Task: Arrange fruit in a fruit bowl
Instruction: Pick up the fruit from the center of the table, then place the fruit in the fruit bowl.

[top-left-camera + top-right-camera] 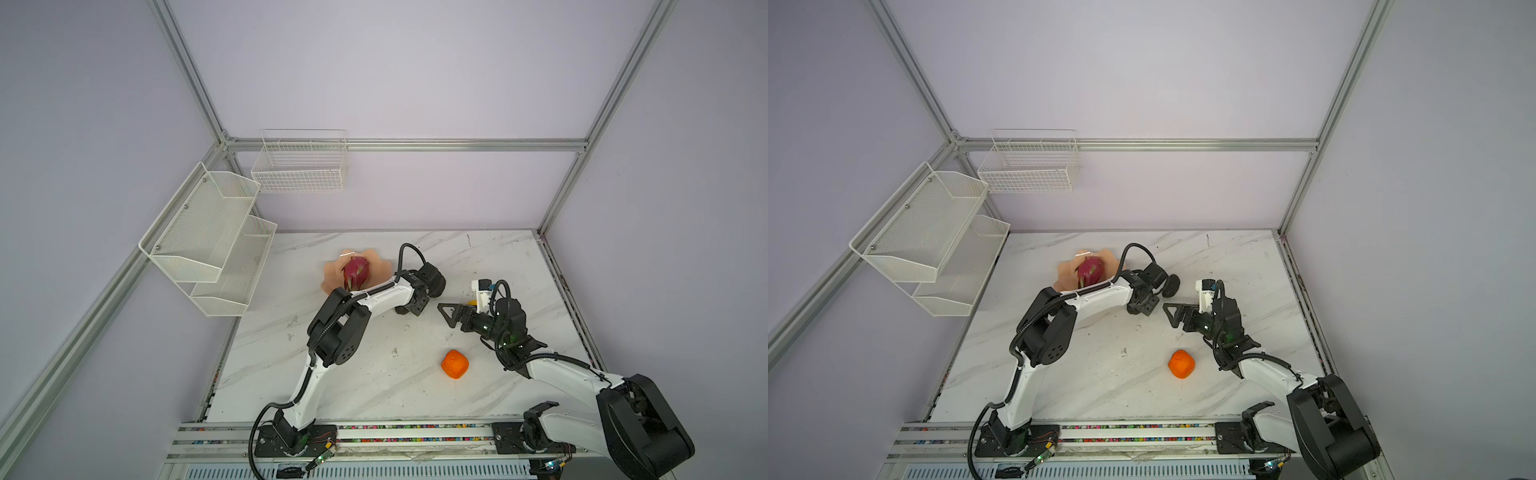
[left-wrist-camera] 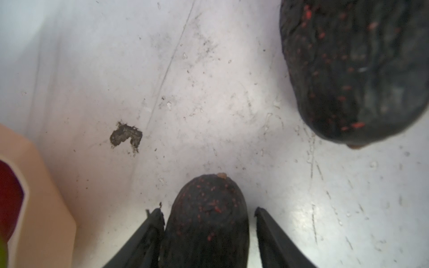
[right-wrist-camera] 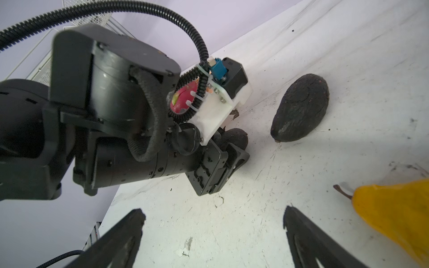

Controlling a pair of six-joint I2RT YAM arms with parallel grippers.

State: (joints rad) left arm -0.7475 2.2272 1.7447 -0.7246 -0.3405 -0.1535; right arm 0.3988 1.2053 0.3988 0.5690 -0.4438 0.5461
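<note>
— The pear [image 3: 394, 215]?
— Cut off by the right wrist picture's edge. In a top view the right arm [image 1: 505, 320] hides all but a sliver.
— The fruit bowl [image 1: 332, 272]?
— Its near side lies under the left arm [image 1: 382, 299].

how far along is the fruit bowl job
Done: the dragon fruit lies in the fruit bowl. In hand: the left gripper straddles one black oval, not clearly clamped. Left: that oval, the other black oval, the orange and the pear; the right gripper is open, empty.
</note>
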